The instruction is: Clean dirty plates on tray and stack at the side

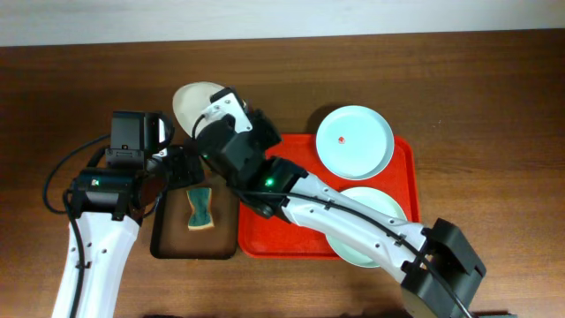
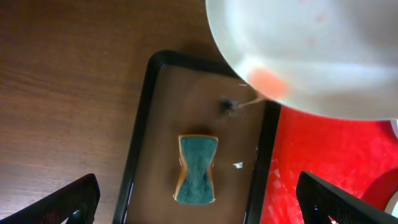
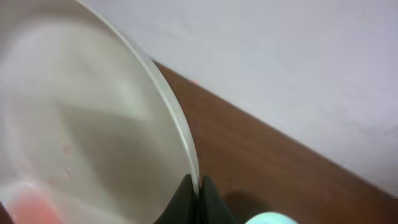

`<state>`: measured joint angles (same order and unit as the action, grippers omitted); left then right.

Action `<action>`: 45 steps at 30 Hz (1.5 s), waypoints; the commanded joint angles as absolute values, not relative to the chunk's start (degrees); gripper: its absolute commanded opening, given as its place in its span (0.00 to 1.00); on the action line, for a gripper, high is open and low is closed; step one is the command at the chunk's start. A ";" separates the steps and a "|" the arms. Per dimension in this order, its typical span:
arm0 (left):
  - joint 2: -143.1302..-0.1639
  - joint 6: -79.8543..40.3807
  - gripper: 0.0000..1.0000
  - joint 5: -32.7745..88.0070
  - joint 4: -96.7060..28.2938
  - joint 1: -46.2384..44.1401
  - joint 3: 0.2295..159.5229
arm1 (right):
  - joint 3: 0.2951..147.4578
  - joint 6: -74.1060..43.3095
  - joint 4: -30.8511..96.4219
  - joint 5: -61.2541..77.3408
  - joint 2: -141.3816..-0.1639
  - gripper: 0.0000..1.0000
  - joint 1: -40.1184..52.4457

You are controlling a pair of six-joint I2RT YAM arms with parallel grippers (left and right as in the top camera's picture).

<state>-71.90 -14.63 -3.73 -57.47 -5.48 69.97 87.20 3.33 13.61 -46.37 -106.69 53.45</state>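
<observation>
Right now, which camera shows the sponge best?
The left wrist view: the sponge lies whole and close in the black tray, green side up. The overhead view shows it small but unhidden. The right wrist view misses it, showing mostly the white plate.

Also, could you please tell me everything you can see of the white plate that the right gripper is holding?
The white plate is round, shallow and glossy, perhaps ceramic or hard plastic. It carries a pink-red smear near its rim and fainter specks elsewhere. The right gripper pinches its rim and holds it tilted, apparently lifted above one end of the black tray, beside the red tray. From overhead, the gripper hides part of it. Nothing else seems to touch it.
</observation>
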 commanded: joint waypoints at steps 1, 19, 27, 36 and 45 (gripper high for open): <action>-71.66 -14.76 0.99 -4.34 -57.39 -5.19 70.13 | 88.20 13.19 8.91 -53.19 -104.16 0.04 55.48; -71.66 -14.74 0.99 -4.34 -57.39 -5.19 70.11 | 88.20 26.37 -3.27 -59.00 -104.16 0.04 58.61; -71.66 -14.74 0.99 -4.34 -57.39 -5.19 70.13 | 88.20 25.89 -3.29 -60.23 -104.18 0.04 59.72; -71.66 -14.74 0.99 -4.34 -57.41 -5.19 70.13 | 88.18 -6.92 11.46 -52.58 -104.29 0.07 59.92; -71.66 -14.74 0.99 -4.34 -57.39 -5.19 70.13 | 88.20 -35.35 35.42 -15.20 -97.25 0.04 45.63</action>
